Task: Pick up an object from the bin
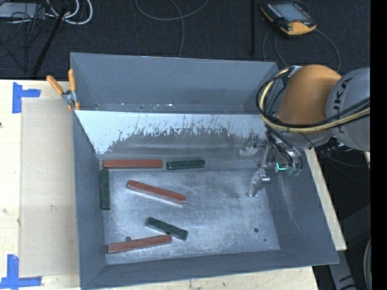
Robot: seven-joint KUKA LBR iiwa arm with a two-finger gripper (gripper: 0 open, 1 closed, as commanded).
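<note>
My gripper [259, 185] hangs low over the right part of the bin floor, fingers pointing down, with nothing between them. The nearest loose things lie to its left: a short dark green bar [185, 164] near the back of the floor and a reddish-brown bar [156, 192] lying slanted in the middle. Bare floor separates the gripper from both.
Another reddish-brown bar [132, 164] lies along the back left. A dark green bar [105, 190] lies along the left wall. A short dark green bar [166, 228] and a reddish-brown bar [139, 243] lie at the front left. The arm enters from the right.
</note>
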